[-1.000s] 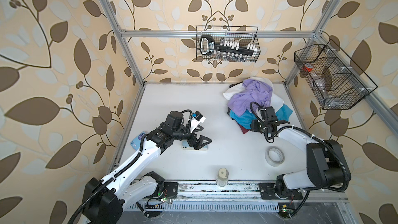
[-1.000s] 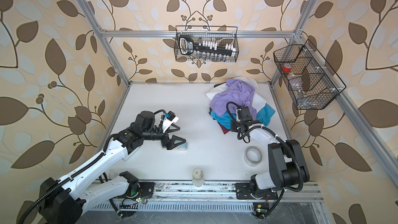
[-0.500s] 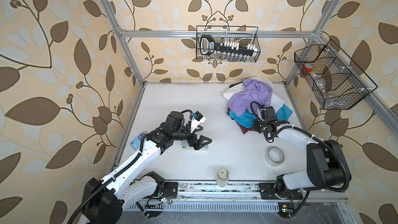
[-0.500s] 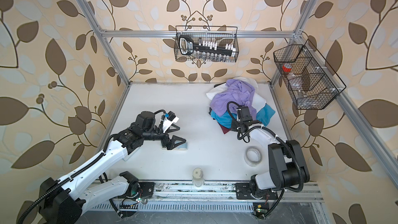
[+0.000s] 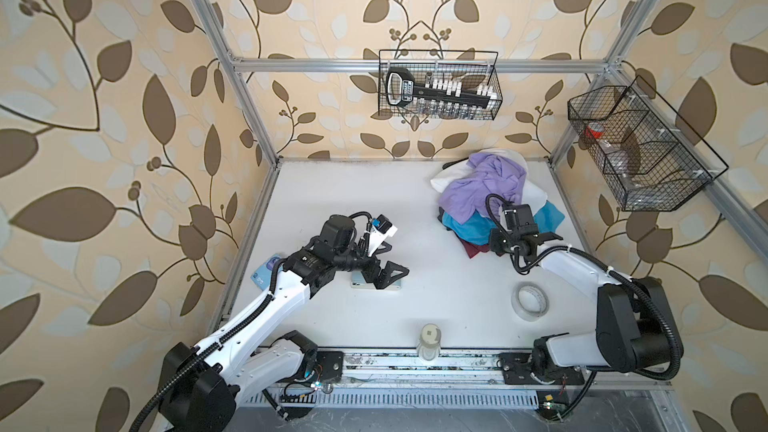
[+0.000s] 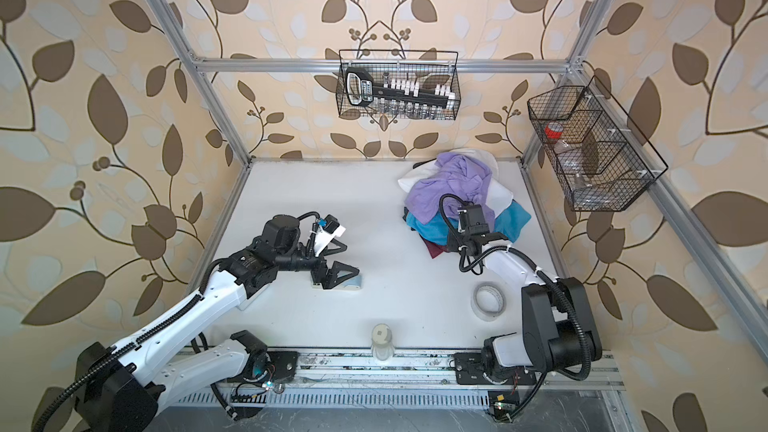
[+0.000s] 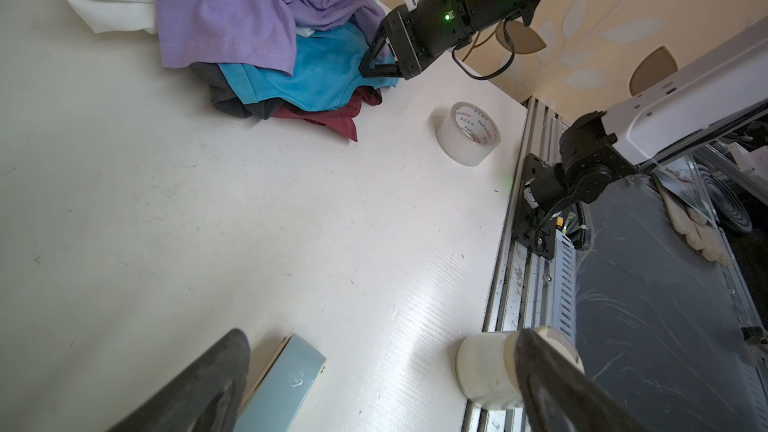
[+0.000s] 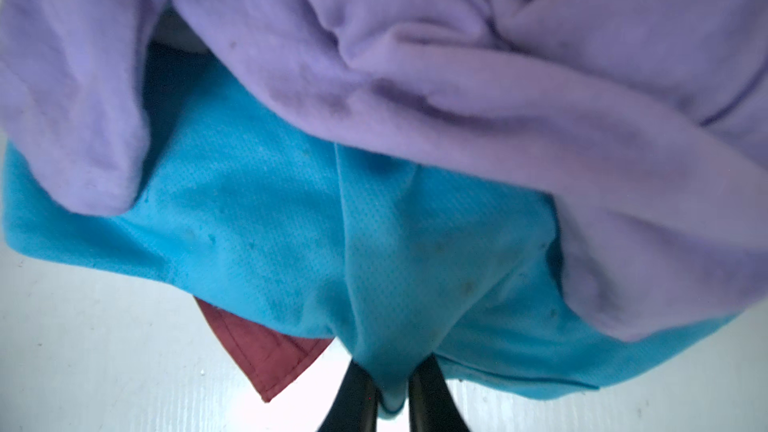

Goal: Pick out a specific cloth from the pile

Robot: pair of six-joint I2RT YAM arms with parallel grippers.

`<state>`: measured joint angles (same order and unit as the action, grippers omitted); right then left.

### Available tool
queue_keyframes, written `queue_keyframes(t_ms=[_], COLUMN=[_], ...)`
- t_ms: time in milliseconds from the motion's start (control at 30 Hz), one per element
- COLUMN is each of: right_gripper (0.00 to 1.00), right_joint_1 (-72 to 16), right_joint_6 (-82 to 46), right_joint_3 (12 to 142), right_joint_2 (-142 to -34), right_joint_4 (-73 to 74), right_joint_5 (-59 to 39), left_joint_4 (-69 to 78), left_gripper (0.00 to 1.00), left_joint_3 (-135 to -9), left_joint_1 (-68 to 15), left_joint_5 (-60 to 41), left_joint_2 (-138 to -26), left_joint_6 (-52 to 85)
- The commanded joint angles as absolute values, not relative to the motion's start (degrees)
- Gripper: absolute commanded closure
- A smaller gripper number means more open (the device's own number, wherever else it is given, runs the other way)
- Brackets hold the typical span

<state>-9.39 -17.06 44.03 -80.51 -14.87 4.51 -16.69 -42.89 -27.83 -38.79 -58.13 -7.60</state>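
The pile (image 5: 494, 197) of soft garments lies at the back right of the table in both top views. A lavender cloth (image 5: 482, 184) tops it, and a maroon one (image 8: 266, 351) pokes out underneath. The cloth (image 8: 291, 222), turquoise-blue, sits in the pile's lower layer (image 5: 469, 228) (image 6: 432, 226) (image 7: 324, 76). My right gripper (image 8: 392, 371) is shut on a fold at the cloth's front edge, low near the table (image 5: 492, 238) (image 7: 365, 70). My left gripper (image 7: 378, 338) stands open, low over the table's middle left (image 5: 388, 278), with a pale blue stapler (image 7: 282, 384) by one finger.
A clear tape roll (image 5: 532, 301) lies front right beside my right arm. A white jar (image 5: 430, 340) stands at the front edge. Wire baskets hang on the back wall (image 5: 438, 85) and the right wall (image 5: 636, 155). A small card (image 5: 264, 274) lies at the left edge.
My right gripper's jaws have closed on the fold of turquoise cloth. That arm has hardly shifted, and the left arm has not moved.
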Motion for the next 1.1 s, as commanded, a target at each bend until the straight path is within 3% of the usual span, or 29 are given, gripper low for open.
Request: queue_keyframes(t_ms=[0,133,733,1067], right_gripper=[0.91,1.0,1.0,1.0], right_joint_1=[-9.84,-9.93,-9.98,-9.95], right_joint_6=[-17.63,-17.64,-15.7,-14.76], right_joint_3=[45.73,46.03,52.95,55.93], right_joint_2=[-79.1,-78.69,-66.17,-66.68], right_joint_4=[-15.38,-15.64,-19.0,-21.15], right_joint_5=[5.19,5.31,12.38,11.09], left_joint_4=[-17.11,-17.07,-17.1,-17.3], left_gripper=[0.01,0.01,0.01,0.01], left_joint_3=[-44.02,-44.03,-44.04,-43.88], left_joint_1=[-28.56,-28.54,-28.74,-29.34], left_joint_5=[-38.87,-38.7,-38.41,-37.75], left_joint_2=[-56.78,-56.69,-56.87,-56.04], left_joint_6=[-9.06,-9.23,-9.4,-9.53])
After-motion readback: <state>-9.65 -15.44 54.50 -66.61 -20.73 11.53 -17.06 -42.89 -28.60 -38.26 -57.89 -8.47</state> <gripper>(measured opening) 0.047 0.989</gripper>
